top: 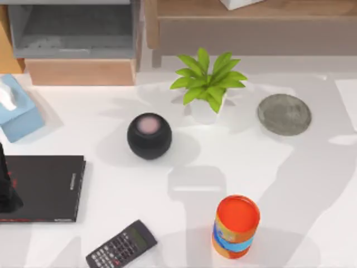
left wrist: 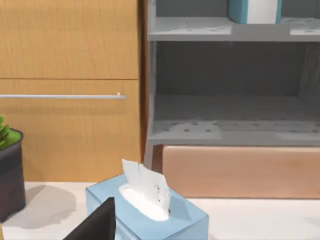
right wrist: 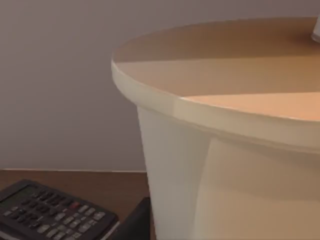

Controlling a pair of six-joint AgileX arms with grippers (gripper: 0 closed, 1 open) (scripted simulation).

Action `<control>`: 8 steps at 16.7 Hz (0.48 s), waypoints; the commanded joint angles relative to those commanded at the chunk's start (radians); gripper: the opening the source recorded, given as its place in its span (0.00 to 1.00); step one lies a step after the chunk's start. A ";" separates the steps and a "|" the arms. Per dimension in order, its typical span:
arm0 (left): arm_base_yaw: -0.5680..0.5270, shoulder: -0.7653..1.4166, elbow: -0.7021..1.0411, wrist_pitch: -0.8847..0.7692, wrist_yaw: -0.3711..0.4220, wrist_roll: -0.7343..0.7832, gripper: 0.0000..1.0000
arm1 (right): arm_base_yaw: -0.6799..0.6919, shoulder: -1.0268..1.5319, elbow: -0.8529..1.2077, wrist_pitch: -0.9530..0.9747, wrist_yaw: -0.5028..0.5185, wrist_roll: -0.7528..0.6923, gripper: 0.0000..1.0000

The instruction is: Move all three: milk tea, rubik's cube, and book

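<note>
right up close to the right wrist camera stands the milk tea, pale wall and orange-tan top, with a calculator lying low beside it. the right gripper is hard against the cup, but i cannot tell whether it is spread or pressed on it, and i can't place the cup against the speaker. if the cup is the step in hand, i'd say grip it low on the wall, keep it dead upright and lift straight before carrying it anywhere. a tall drink tips easily.

on the table, nearer than the speaker, sit a calculator to its left and an orange-and-blue can to its right, both close to the front edge. left of the speaker lies a thin black book, and the left arm is parked at that book's outer end. i cannot tell the state of the left gripper either. the widest bare stretch is right of the speaker, between can and grey disc.

beyond the speaker stand a potted plant and a tissue box far to its left. farthest back, a teal-and-white box sits high on the grey shelf.
</note>
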 joint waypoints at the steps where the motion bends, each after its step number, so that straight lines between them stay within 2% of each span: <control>1: 0.000 0.000 0.000 0.000 0.000 0.000 1.00 | 0.018 0.002 -0.013 -0.005 -0.027 0.016 0.00; 4: 0.000 0.000 0.000 0.000 0.000 0.000 1.00 | 0.020 -0.042 -0.081 -0.005 -0.070 0.056 0.00; 8: 0.000 0.000 0.000 0.000 0.000 0.000 1.00 | -0.060 -0.193 -0.211 0.039 -0.052 0.034 0.00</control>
